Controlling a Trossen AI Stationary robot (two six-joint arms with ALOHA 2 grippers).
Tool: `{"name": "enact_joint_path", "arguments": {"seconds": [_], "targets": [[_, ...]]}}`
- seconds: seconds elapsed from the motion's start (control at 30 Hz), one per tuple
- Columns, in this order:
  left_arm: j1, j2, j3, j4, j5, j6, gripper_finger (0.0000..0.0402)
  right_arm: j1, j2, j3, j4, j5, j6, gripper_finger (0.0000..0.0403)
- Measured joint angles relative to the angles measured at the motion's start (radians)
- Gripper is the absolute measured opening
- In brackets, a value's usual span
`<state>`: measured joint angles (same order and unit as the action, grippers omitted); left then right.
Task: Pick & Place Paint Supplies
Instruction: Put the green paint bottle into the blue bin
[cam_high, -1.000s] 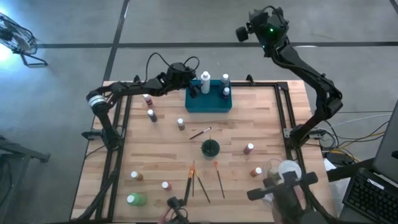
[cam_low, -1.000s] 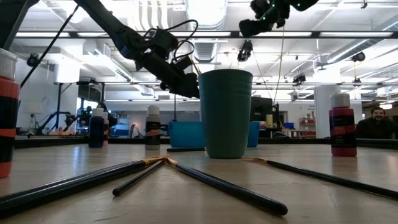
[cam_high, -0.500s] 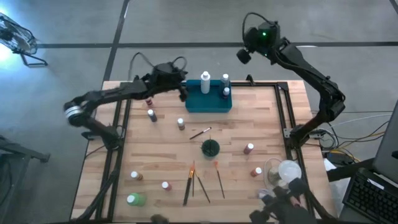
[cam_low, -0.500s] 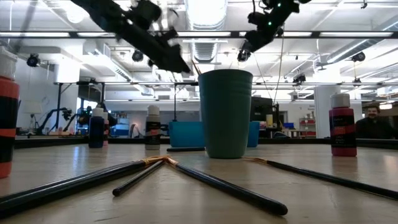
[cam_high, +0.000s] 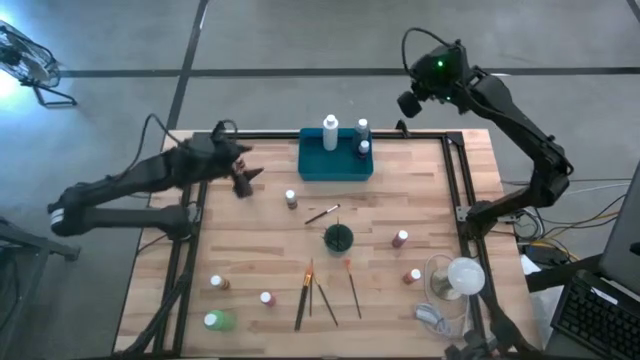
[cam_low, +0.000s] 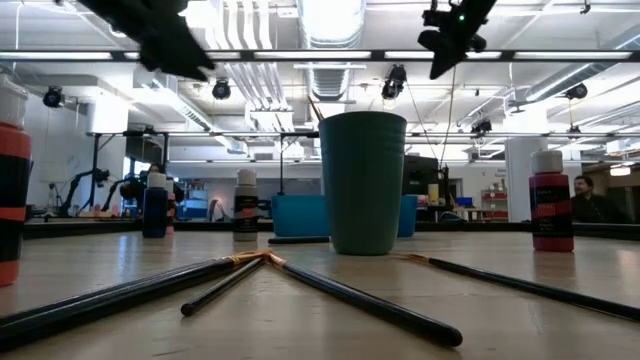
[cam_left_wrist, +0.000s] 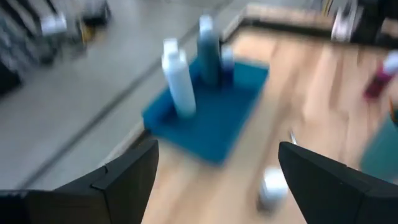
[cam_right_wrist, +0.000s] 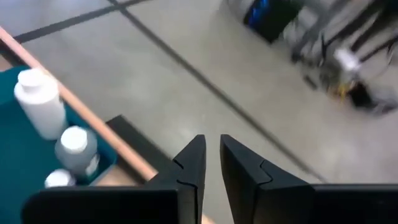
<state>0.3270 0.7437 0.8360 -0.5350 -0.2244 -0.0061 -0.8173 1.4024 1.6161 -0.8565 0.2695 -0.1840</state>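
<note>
Swung back from teal tray (cam_high: 336, 162), left hand (cam_high: 243, 177) released, right hand (cam_high: 408, 103) clenched empty.

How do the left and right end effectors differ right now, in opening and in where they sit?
The left end effector has its fingers spread wide; the right end effector has its fingers nearly together, with only a narrow gap. The left one is over the wooden table, near its left edge and left of the teal tray; the right one is raised beyond the table's far edge, over the floor. Neither holds anything.
</note>
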Motion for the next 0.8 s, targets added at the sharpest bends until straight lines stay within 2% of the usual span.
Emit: {"name": "enact_joint_path", "arguments": {"seconds": [0.13, 0.3, 0.6, 0.8], "targets": [[-0.177, -0.023, 0.077, -0.296, -0.121, -0.177, 0.0335, 0.002, 0.000, 0.000, -0.086, -0.010, 0.010, 0.0059], [-0.437, 0.006, 0.182, -0.519, -0.185, -0.401, 0.0335, 0.002, 0.006, -0.001, -0.098, -0.011, 0.040, 0.0072], [-0.856, 0.167, 0.325, -0.787, -0.188, -0.802, 0.0335, 0.002, 0.006, -0.001, -0.098, -0.017, 0.062, 0.0085], [-1.107, 0.231, 0.333, -0.833, -0.197, -1.082, 0.0335, 0.002, 0.007, -0.001, -0.097, -0.020, 0.131, 0.0085]]}}
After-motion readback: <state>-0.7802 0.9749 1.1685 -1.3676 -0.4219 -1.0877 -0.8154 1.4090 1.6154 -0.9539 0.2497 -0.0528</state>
